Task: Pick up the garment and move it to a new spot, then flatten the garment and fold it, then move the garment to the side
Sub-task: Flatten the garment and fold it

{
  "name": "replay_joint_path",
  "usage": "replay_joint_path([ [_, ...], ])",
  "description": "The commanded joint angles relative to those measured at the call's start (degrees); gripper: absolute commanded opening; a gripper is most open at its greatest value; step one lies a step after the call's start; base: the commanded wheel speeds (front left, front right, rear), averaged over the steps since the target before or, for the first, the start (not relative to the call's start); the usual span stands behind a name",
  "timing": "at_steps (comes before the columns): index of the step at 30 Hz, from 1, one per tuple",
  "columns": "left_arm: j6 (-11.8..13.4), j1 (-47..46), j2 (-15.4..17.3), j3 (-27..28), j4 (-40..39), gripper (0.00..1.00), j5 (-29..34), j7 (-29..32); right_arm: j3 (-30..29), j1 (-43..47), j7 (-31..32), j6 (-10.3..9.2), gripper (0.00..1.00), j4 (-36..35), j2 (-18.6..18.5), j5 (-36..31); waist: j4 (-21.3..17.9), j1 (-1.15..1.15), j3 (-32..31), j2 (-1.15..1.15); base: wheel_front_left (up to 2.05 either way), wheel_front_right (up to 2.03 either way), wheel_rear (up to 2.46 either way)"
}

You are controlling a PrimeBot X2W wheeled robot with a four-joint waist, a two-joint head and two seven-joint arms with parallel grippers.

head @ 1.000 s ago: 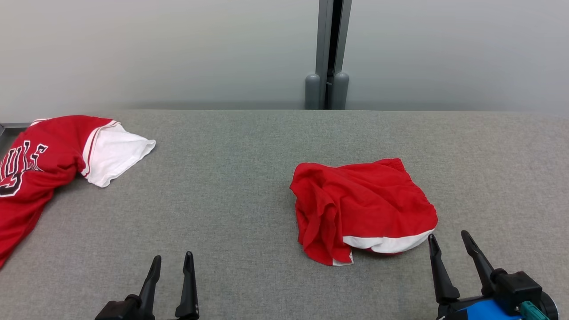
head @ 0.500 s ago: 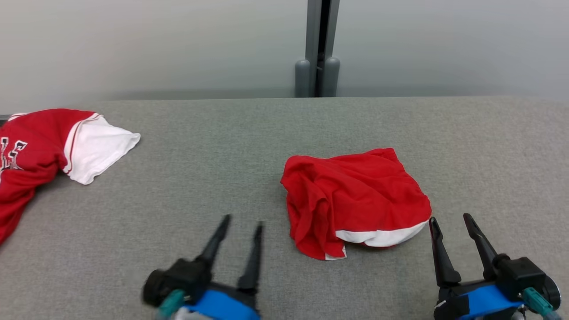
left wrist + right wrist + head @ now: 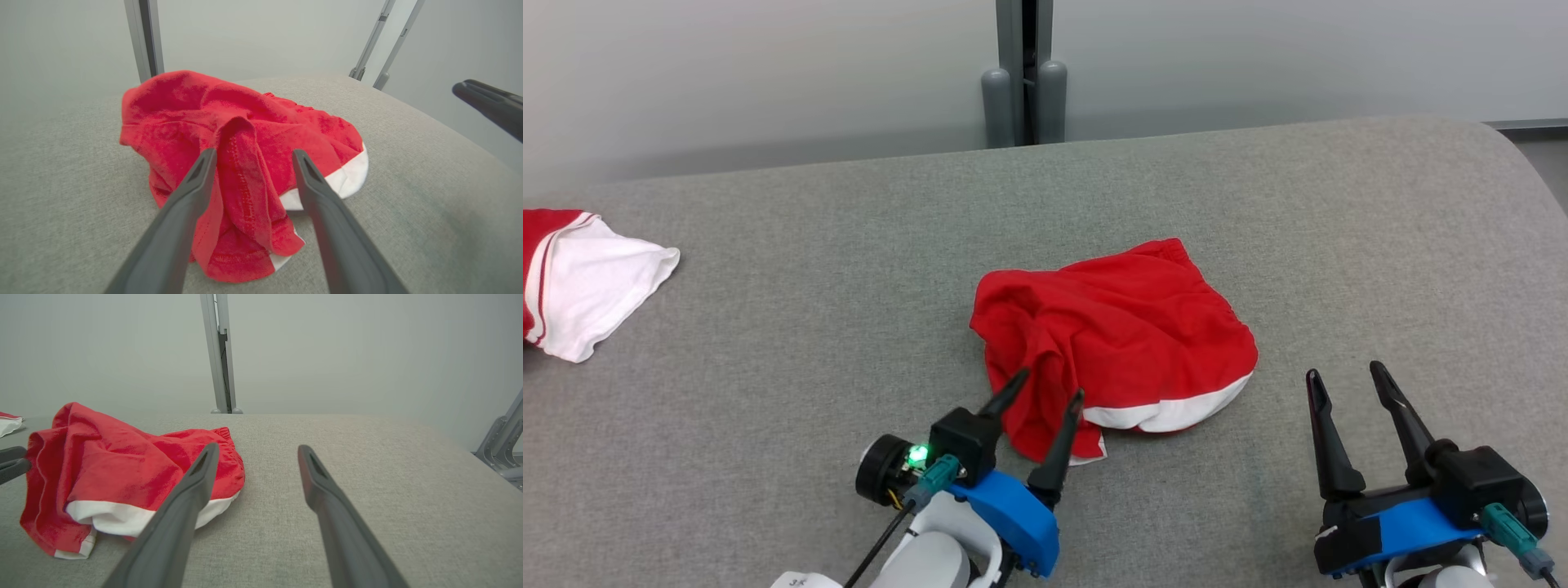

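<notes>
A second red and white garment point(image 3: 580, 286) lies at the far left edge of a grey table point(image 3: 809, 269). Near the middle sits the crumpled red shorts point(image 3: 1119, 327), white-trimmed. The left gripper point(image 3: 1045, 388) hovers over their near left edge, fingers spread wide, gripping nothing. The right gripper point(image 3: 1343, 374), also wide and empty, waits just right of the shorts.

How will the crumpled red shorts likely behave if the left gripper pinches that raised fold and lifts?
The red shorts lie in soft wrinkles, so they will probably hang limp and unfold. Thin-looking fabric suggests they are light. The ridge between the open left gripper fingers looks loose, so other layers may slip or trail.
</notes>
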Motion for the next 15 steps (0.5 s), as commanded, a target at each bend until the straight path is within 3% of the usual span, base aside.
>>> replay_joint_path([
  [1, 1.2, -2.1, 0.0, 0.4, 1.3, 1.00, 0.2, -0.6, -0.2, -0.7, 0.0, 0.01, 1.00, -0.2, -0.2, 0.1, -0.4, -0.01, 0.3, 0.00, 0.00, 0.00, 0.00],
  [8, 3.0, -5.4, -0.1, -0.8, 6.9, 1.00, -1.8, -1.3, -0.3, -1.2, 0.0, 0.01, 1.00, -0.3, -0.2, 0.4, -1.2, -0.01, 1.4, 0.00, 0.00, 0.00, 0.00],
  [9, 3.4, -6.0, -0.1, -1.0, 7.7, 0.90, -2.3, -1.7, -0.2, -1.3, 0.0, 0.01, 1.00, -0.3, -0.2, 0.5, -1.3, -0.01, 1.5, 0.00, 0.00, 0.00, 0.00],
  [10, 3.6, -6.4, -0.1, -1.3, 8.5, 0.58, -2.7, -1.9, -0.1, -1.4, 0.0, 0.01, 1.00, -0.3, -0.2, 0.7, -1.4, -0.01, 1.5, 0.00, 0.00, 0.00, 0.00],
  [12, 4.2, -6.9, -0.1, -1.7, 9.5, 0.25, -4.3, -2.7, 0.0, -1.6, 0.0, 0.01, 1.00, -0.4, -0.2, 0.8, -1.5, -0.01, 1.7, 0.00, 0.00, 0.00, 0.00],
  [13, 4.3, -7.2, -0.1, -2.0, 9.9, 0.02, -4.9, -3.0, 0.0, -1.6, 0.0, 0.01, 1.00, -0.5, -0.2, 0.9, -1.5, -0.01, 1.7, 0.00, 0.00, 0.00, 0.00],
  [15, 4.3, -7.9, -0.1, -2.5, 10.7, 0.00, -6.1, -3.5, -0.3, -1.5, 0.0, 0.01, 1.00, -0.6, -0.2, 0.9, -1.3, -0.01, 1.8, 0.00, 0.00, 0.00, 0.00],
])
